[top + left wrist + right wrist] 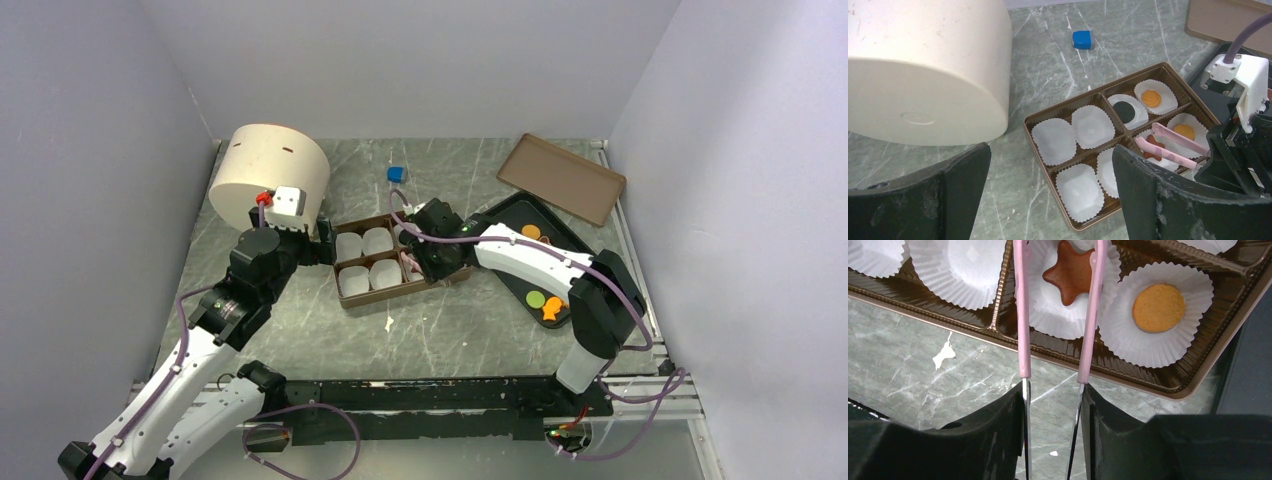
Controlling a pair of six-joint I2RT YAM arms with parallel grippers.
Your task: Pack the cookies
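A brown divided box (345, 300) holds white paper cups. In the left wrist view its right cups hold a black round cookie (1124, 111), two orange round cookies (1151, 98) and a brown star cookie (1152, 150). My right gripper (1052, 395) holds pink tongs (1023, 330) partly open and hovers over the box's right end (425, 262). The tong arms stand apart on either side of the star (1073, 271), which lies in its cup beside an orange round (1158, 307). My left gripper (1050, 150) is open and empty at the box's left side (325, 235).
A black tray (520, 210) to the right holds an orange round (531, 232), a green round (536, 298) and an orange fish (551, 312). A brown lid (562, 178) leans behind it. A cream round container (270, 175) lies on its side at back left. A blue cube (397, 174) lies behind the box.
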